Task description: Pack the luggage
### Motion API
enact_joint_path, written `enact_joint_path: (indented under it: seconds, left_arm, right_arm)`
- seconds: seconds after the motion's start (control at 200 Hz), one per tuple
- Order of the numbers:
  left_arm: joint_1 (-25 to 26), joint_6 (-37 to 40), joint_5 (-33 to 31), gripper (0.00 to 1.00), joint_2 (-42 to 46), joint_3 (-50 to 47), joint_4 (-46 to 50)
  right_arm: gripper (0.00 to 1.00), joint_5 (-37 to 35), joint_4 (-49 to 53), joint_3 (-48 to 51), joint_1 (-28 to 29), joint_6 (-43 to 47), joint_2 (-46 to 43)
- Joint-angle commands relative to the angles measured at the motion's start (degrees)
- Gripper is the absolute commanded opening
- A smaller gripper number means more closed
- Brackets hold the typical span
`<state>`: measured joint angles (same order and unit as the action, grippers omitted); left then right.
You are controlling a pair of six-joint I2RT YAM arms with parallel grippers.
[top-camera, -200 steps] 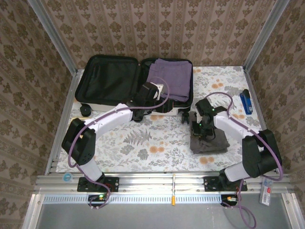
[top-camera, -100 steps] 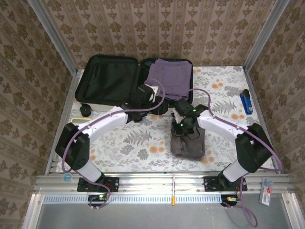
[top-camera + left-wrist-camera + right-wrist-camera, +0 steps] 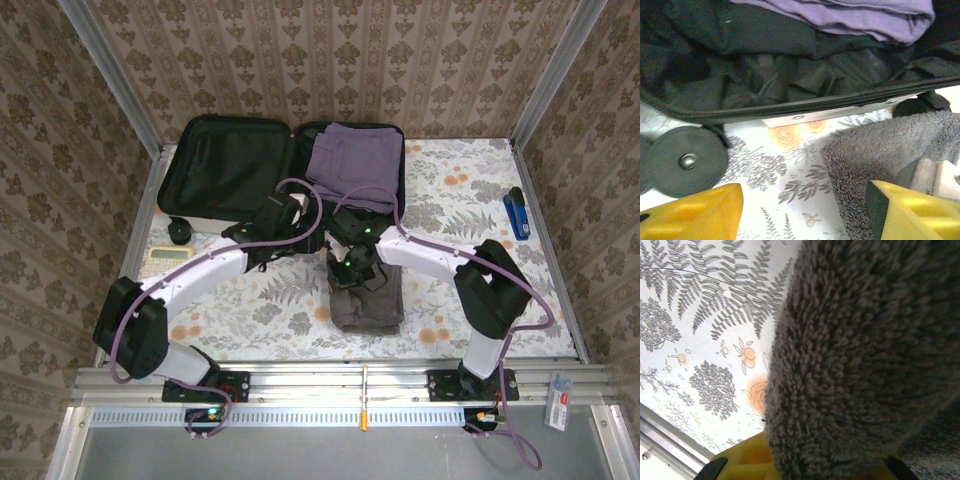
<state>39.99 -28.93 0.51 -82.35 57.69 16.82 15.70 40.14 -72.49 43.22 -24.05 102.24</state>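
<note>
Brown patterned wallpaper closes the space on three sides, and the worktop carries a white cloth printed with ferns and orange flowers.

The right tool is closed on a grey towel. In the right wrist view the thick pile of this towel presses against the yellow fingers and hides most of the cloth below. From above, the towel is a folded bundle under the tool, near the middle of the worktop and just in front of the luggage.

The left tool is open and holds nothing; its two yellow fingers stand well apart, low over the printed cloth. Between them and a little further lies the near rim of the luggage with its black zipper. A black wheel is at the left, and an edge of the grey towel comes in from the right, beside the right finger.

The luggage lies open and flat at the far left and centre of the worktop. Its left half shows only black lining. Its right half holds a folded purple cloth.

Further out, a blue object lies near the right edge of the worktop. A pale flat object lies near the left edge, in front of the luggage.
</note>
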Motion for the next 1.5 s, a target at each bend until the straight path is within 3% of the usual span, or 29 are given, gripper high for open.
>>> enact_joint_path:
  seconds: [0.0,0.115,0.21,0.34,0.51,0.775,0.93,1.12,1.495]
  left_arm:
    - [0.05,-0.64,-0.01,0.68,3.06,-1.16,2.27]
    - [-0.71,-0.43,-0.72,0.68,5.44,-1.92,4.25]
    - [-1.11,-0.45,-1.15,0.68,7.21,-2.59,5.46]
    - [-1.4,-0.51,-1.38,0.68,8.92,-3.5,5.87]
    - [-1.4,-1.13,1.21,0.68,9.31,-4.05,5.81]
    - [1.46,-4.38,6.47,0.69,10.84,-10.24,4.63]
    - [1.84,-8.09,13.42,0.71,11.24,-17.12,-4.69]
    - [1.98,-10.05,16.04,0.75,8.9,-19.82,-10.77]
    - [2.43,-11.04,19.74,0.75,-0.53,-18.59,-15.37]
  right_arm:
    - [0.09,2.15,-2.05,-4.91,2.92,4.34,2.17]
    - [0.14,1.81,-1.64,-6.77,3.52,4.69,3.37]
    - [0.34,-0.02,-1.58,-7.22,3.47,4.42,2.9]
    - [0.46,-2.82,-0.98,-7.29,3.33,4.63,0.89]
    - [0.55,-6.08,0.9,-7.34,2.15,4.77,-2.5]
    - [0.68,-8.59,-1.87,5.16,-7.66,0.43,-16.4]
    - [0.82,-10.72,-1.68,11.88,-13.15,0.21,-24.37]
    - [0.91,-10.4,-7.37,20.34,-16.81,-2.04,-27.79]
    - [0.93,-2.95,-22.18,29.77,-17.12,-8.19,-23.34]
